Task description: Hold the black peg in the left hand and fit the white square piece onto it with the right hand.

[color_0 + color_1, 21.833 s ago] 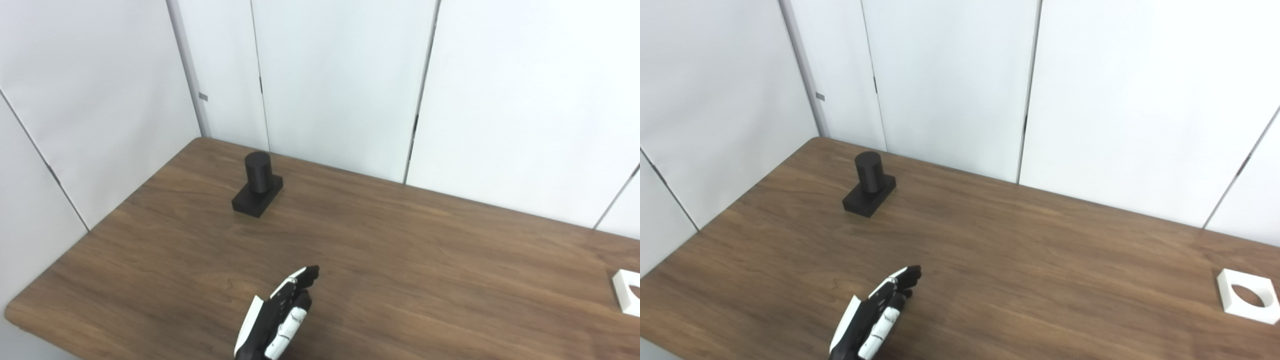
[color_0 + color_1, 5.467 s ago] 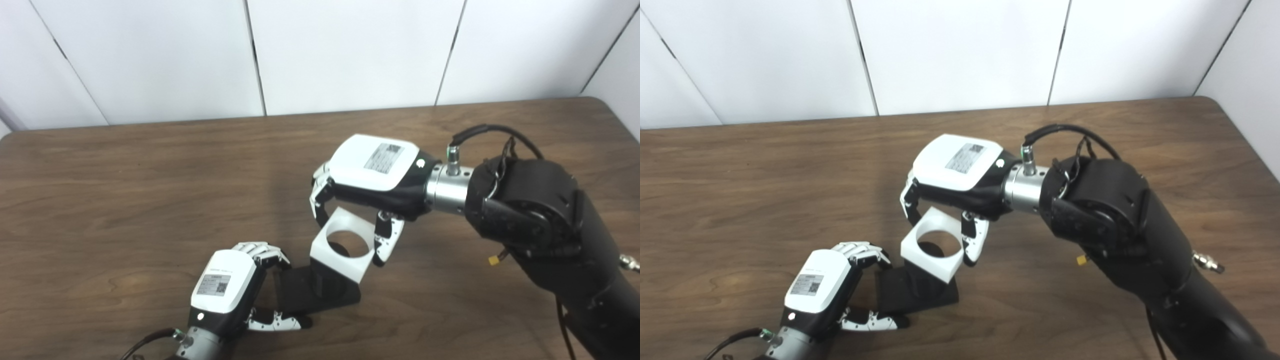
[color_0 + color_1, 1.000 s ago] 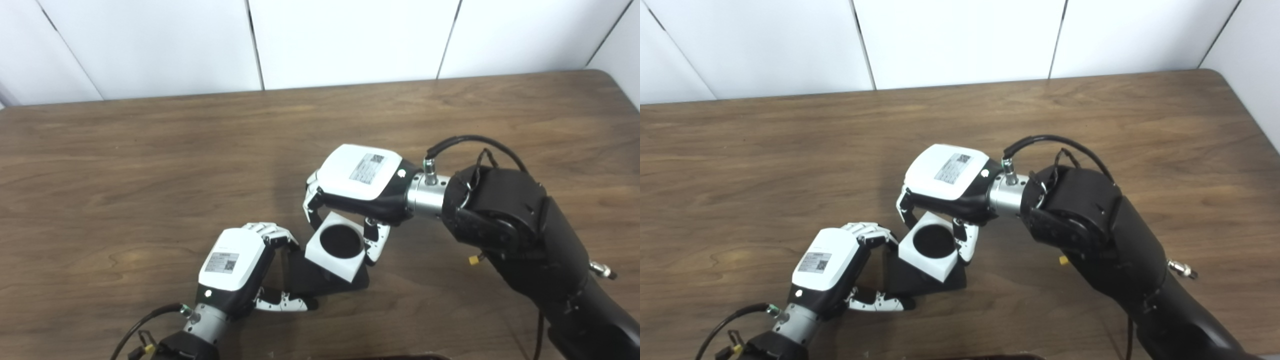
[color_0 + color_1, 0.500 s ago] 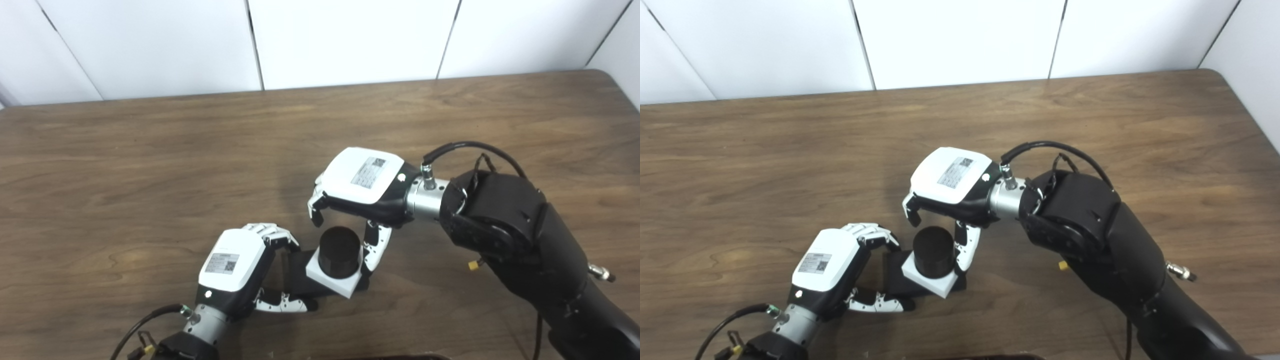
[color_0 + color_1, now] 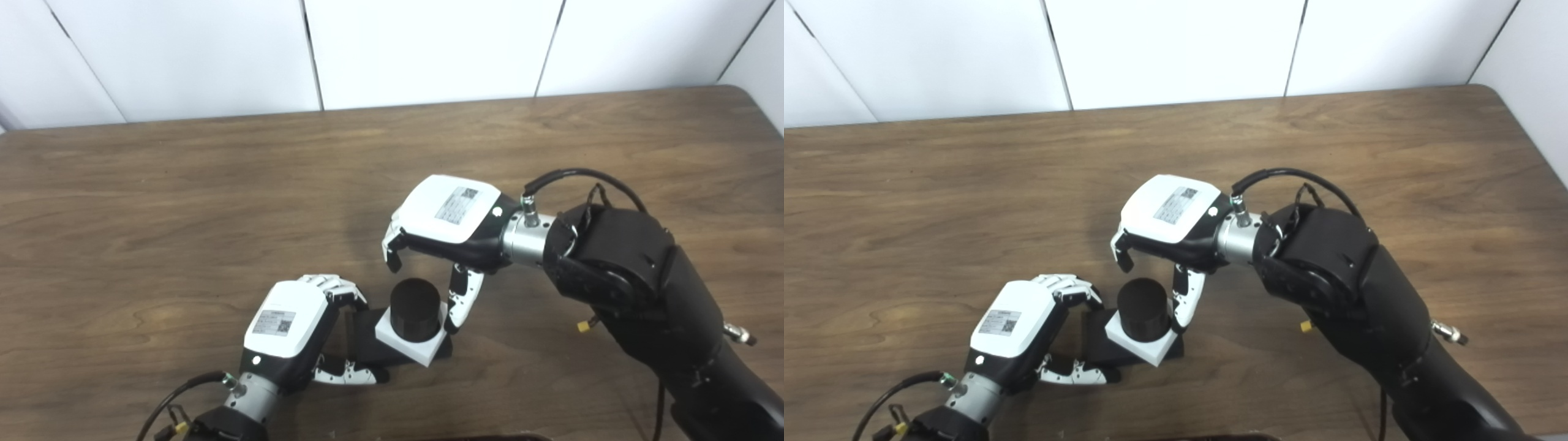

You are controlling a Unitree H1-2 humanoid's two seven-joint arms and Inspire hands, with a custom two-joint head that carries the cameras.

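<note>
The black peg stands upright on its black square base near the table's front middle. The white square piece sits low around the peg, resting on the base, turned a little against it. My left hand grips the base from the left, fingers over its far edge and thumb along its near edge. Just above and to the right of the peg, my right hand hovers open. Its fingers hang clear of the peg and its thumb reaches down beside the white piece's right edge.
The brown wooden table stretches wide on all sides of the hands. White wall panels rise behind its far edge. My right forearm lies across the table's right front part.
Earlier my right hand held the white piece at the peg's top. The piece has since dropped down the peg onto the base; the hand has let go and lifted slightly.
</note>
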